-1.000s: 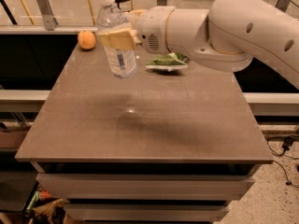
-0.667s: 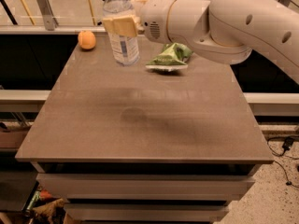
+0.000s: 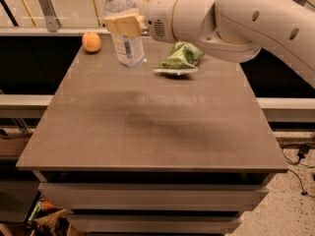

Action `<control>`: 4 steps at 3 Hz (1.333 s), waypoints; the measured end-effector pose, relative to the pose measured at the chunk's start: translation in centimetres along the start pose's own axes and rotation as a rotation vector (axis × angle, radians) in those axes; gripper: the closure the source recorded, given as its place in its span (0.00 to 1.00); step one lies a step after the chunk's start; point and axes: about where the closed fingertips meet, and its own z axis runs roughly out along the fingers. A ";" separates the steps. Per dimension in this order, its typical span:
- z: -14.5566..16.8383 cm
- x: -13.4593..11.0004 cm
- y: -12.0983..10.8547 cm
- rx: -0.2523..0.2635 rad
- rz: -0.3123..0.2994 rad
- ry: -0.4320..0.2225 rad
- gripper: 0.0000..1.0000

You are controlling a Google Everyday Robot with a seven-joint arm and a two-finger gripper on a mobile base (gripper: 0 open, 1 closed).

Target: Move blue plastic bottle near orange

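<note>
The blue plastic bottle (image 3: 126, 43) is clear with a pale label and hangs upright over the far left part of the brown table (image 3: 152, 127). My gripper (image 3: 124, 24) is shut on the bottle's upper body, with the white arm reaching in from the right. The orange (image 3: 91, 42) sits at the table's far left corner, a short way left of the bottle and apart from it. The bottle's cap is cut off by the top edge of the view. The bottle's base is clear of the table.
A green snack bag (image 3: 179, 59) lies on the table right of the bottle. A railing with poles (image 3: 49, 9) runs behind the table. Drawers (image 3: 147, 195) sit under the tabletop, and a cable (image 3: 300, 156) lies on the floor at right.
My gripper has carried the bottle toward the far edge of the table, closer to the orange. The orange and the snack bag have not moved.
</note>
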 end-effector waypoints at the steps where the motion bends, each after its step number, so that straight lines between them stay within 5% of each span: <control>1: 1.6 0.2 -2.1 -0.021 0.002 -0.014 1.00; 3: 6.1 1.6 -7.6 -0.056 0.077 -0.066 1.00; 4: 8.4 2.0 -8.5 -0.051 0.075 -0.030 1.00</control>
